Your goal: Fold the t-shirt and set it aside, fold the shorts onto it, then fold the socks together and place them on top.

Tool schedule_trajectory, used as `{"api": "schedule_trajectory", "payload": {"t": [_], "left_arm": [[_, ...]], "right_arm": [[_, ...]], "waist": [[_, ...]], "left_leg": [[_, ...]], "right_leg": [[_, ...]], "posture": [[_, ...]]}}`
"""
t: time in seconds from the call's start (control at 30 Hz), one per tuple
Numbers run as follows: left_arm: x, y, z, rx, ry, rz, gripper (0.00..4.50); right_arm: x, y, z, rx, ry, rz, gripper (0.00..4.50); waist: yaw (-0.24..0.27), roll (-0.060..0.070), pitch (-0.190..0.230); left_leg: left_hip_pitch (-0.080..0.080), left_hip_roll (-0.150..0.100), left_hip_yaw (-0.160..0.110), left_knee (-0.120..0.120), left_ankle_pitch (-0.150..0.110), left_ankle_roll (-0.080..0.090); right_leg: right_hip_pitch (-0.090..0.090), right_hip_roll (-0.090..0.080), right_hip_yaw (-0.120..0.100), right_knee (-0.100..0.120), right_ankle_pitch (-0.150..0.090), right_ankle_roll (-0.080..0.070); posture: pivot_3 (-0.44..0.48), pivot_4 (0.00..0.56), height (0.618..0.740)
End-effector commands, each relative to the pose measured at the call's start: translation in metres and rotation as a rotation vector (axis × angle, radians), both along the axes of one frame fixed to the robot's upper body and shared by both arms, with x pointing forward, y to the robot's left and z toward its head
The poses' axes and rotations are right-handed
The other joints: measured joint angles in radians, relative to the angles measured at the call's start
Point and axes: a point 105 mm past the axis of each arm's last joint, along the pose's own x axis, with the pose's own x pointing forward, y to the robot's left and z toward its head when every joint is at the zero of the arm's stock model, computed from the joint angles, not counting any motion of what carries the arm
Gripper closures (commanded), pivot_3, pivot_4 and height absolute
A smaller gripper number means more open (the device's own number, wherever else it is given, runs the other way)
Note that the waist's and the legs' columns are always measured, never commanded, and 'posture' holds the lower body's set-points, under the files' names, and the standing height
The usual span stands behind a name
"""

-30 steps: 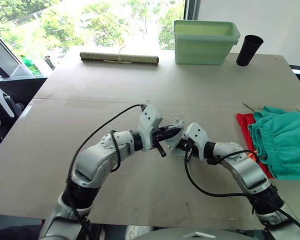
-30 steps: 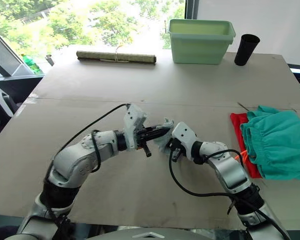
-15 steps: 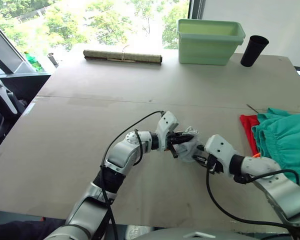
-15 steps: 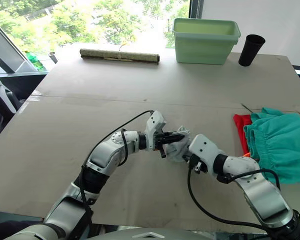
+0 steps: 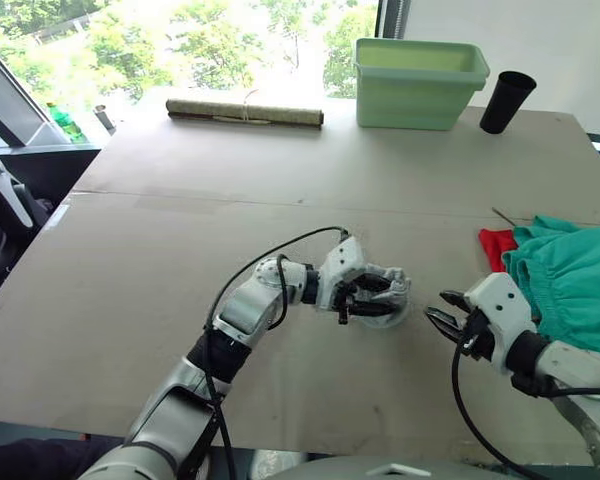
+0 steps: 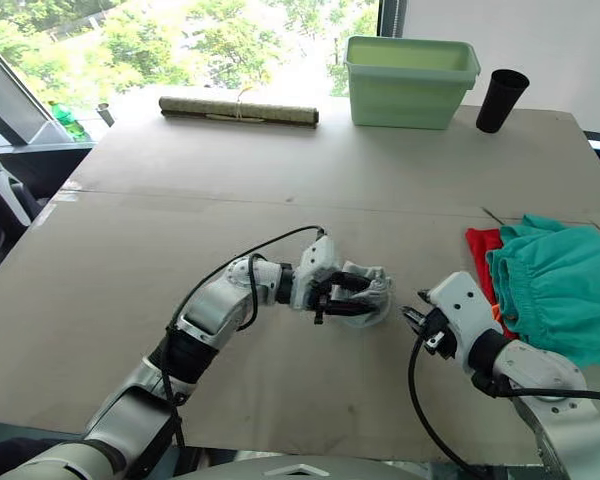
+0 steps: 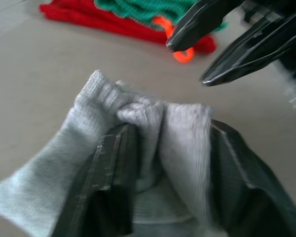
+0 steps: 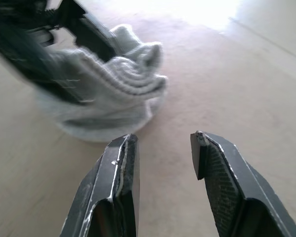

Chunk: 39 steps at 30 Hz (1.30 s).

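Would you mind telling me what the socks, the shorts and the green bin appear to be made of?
The socks: soft grey-white knit, with ribbed stitches showing. The shorts: thin teal woven-looking fabric, matte, gathered into fine puckers at the waist. The green bin: probably moulded plastic, with smooth rigid walls, a rolled rim and a faint sheen.

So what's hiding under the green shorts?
The red t-shirt lies under the teal shorts. Only its edge toward the middle of the table peeks out; the shorts cover the rest, so whether it is neatly folded can't be seen.
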Motion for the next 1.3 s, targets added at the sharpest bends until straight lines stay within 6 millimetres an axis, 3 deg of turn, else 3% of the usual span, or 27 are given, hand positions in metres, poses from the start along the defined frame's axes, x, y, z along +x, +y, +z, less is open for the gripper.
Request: {"api": "schedule_trajectory", "payload": {"t": [0.03, 0.13, 0.27, 0.33, 0.37, 0.47, 0.67, 0.83, 1.0, 1.07, 1.3], "left_arm": [[-0.010, 0.027, 0.041, -0.112, 0.108, -0.095, 1.47], [-0.018, 0.044, 0.046, -0.075, 0.137, -0.129, 1.47], [-0.021, 0.050, 0.043, -0.061, 0.102, -0.098, 1.47], [-0.022, 0.053, 0.043, -0.066, 0.083, -0.070, 1.38], [-0.024, 0.055, 0.043, -0.068, 0.080, -0.057, 1.38], [-0.030, 0.063, 0.041, -0.050, 0.038, -0.019, 1.38], [-0.042, 0.080, 0.038, -0.028, -0.018, 0.028, 1.38], [-0.052, 0.093, 0.030, -0.001, -0.023, 0.098, 1.38], [-0.056, 0.098, 0.030, 0.004, -0.026, 0.131, 1.38], [-0.056, 0.099, 0.031, 0.006, -0.033, 0.134, 1.38], [-0.055, 0.094, 0.035, -0.004, -0.052, 0.121, 1.38]], "right_arm": [[-0.001, -0.002, 0.017, 0.045, -0.050, -0.004, 2.67], [0.010, 0.002, 0.030, 0.113, -0.074, 0.004, 2.67], [0.026, 0.022, 0.047, 0.182, -0.086, 0.092, 2.67], [0.035, 0.035, 0.053, 0.199, -0.074, 0.141, 1.84], [0.043, 0.040, 0.055, 0.208, -0.064, 0.149, 1.20], [0.060, 0.051, 0.050, 0.184, -0.009, 0.167, 0.18], [0.069, 0.046, 0.014, -0.007, 0.139, 0.239, 0.18], [0.058, 0.030, -0.025, -0.180, 0.260, 0.326, 0.18], [0.039, 0.042, -0.037, -0.179, 0.314, 0.490, 0.18], [0.046, 0.047, -0.042, -0.196, 0.278, 0.488, 0.70], [0.053, 0.056, -0.051, -0.162, 0.192, 0.494, 3.64]], "waist": [[-0.003, 0.000, 0.001], [-0.003, 0.001, 0.001], [0.000, 0.001, 0.001], [0.001, 0.001, 0.002], [0.001, 0.001, 0.002], [-0.002, 0.002, 0.003], [0.004, 0.003, 0.003], [-0.001, 0.003, 0.003], [0.000, 0.002, 0.003], [-0.002, 0.002, 0.003], [-0.011, 0.000, 0.002]], "left_leg": [[0.000, 0.001, 0.000, 0.000, 0.000, 0.000], [0.001, 0.002, -0.001, 0.000, 0.000, 0.000], [0.002, 0.001, 0.000, 0.000, 0.000, -0.001], [0.002, 0.001, 0.000, 0.000, 0.000, 0.000], [0.002, 0.001, 0.000, 0.000, 0.000, 0.000], [0.002, 0.001, 0.000, 0.000, 0.000, -0.001], [0.001, 0.000, 0.000, 0.000, 0.000, -0.001], [0.001, 0.000, 0.001, 0.001, 0.000, 0.000], [0.004, 0.002, 0.000, 0.001, 0.000, 0.000], [0.005, 0.002, 0.001, 0.000, 0.000, 0.000], [0.009, 0.004, 0.004, 0.000, 0.000, -0.001]], "right_leg": [[0.000, 0.001, 0.000, 0.000, 0.000, 0.001], [0.000, 0.005, 0.002, 0.001, -0.001, 0.001], [0.001, 0.005, 0.004, 0.001, 0.000, 0.000], [0.001, 0.005, 0.004, 0.001, 0.000, -0.001], [0.001, 0.005, 0.004, 0.001, 0.000, -0.001], [0.000, 0.005, 0.004, 0.001, 0.000, -0.001], [0.000, 0.004, 0.003, 0.001, 0.000, -0.001], [0.000, 0.003, 0.004, 0.000, 0.000, -0.001], [0.001, 0.004, 0.004, 0.001, 0.000, -0.001], [0.002, 0.004, 0.004, 0.001, 0.000, -0.001], [0.003, 0.006, 0.007, 0.003, 0.000, -0.001]], "posture": [[0.000, 0.150, 0.740], [0.000, 0.150, 0.740], [0.000, 0.150, 0.740], [0.000, 0.150, 0.740], [0.000, 0.150, 0.740], [0.000, 0.150, 0.740], [0.000, 0.150, 0.740], [0.000, 0.150, 0.740], [0.000, 0.150, 0.740], [0.000, 0.150, 0.740], [0.000, 0.150, 0.740]]}}
